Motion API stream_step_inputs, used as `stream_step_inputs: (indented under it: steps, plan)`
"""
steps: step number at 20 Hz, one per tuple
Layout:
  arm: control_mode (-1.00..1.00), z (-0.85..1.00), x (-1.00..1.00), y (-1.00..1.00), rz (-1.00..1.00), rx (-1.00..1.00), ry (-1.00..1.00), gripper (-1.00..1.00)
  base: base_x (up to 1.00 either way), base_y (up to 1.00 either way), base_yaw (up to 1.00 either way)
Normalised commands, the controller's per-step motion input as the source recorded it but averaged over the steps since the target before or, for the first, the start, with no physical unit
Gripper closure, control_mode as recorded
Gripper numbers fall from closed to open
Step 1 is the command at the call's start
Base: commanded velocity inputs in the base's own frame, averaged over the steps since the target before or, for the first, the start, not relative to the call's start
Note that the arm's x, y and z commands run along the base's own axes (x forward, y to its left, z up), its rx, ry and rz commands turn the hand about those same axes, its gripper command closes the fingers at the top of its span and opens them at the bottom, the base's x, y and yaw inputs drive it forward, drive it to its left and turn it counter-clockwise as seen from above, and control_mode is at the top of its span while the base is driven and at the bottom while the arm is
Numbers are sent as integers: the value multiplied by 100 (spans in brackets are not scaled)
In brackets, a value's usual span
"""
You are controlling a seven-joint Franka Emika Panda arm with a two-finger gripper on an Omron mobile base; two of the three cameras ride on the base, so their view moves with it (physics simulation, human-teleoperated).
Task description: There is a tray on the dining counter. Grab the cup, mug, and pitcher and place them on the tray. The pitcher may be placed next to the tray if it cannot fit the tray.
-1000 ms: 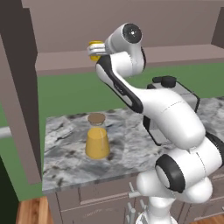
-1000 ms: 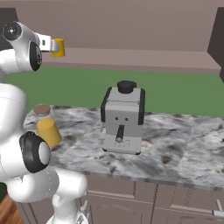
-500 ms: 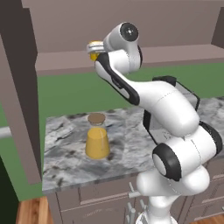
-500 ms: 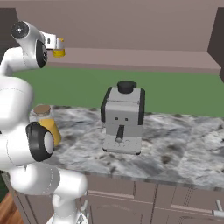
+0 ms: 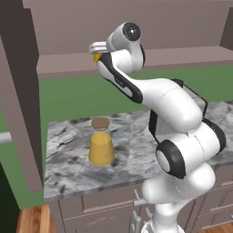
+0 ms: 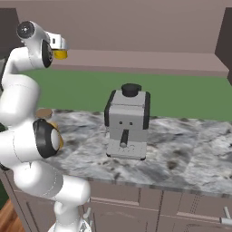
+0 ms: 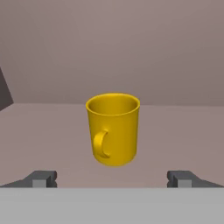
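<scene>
The yellow mug (image 7: 113, 129) stands upright on a brown shelf, its handle turned toward the hand camera. My gripper (image 7: 113, 178) is open just short of it, one finger on each side of the mug's line, touching nothing. From the base, the gripper (image 5: 98, 47) is high at the shelf with the mug (image 5: 97, 57) peeking out under it; from the right, the gripper (image 6: 59, 43) is by the mug (image 6: 60, 54). The pitcher (image 5: 101, 148), orange liquid under a cork lid, stands on the grey marble counter (image 5: 68, 159) below. The tray and cup are out of view.
A grey coffee machine (image 6: 128, 124) stands on the counter right of the arm. The shelf (image 5: 182, 57) runs along the mauve-brown back wall. A dark cabinet side (image 5: 18, 100) rises at the counter's left end. Cabinet drawers sit below the counter's front edge.
The arm's lower links have swung more upright and nearer the base. The hand has stayed at the shelf by the mug, jaws open as before. Pitcher unmoved.
</scene>
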Motion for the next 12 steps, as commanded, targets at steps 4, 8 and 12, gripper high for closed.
stream_step_inputs:
  steps: [4,8,12]
  plan:
    - [-100,-2,12,9,0,0,0,-100,0,0,0]
    - [-100,-3,13,9,0,0,0,-100,0,0,0]
    - [-100,-3,12,6,0,0,0,-100,0,0,0]
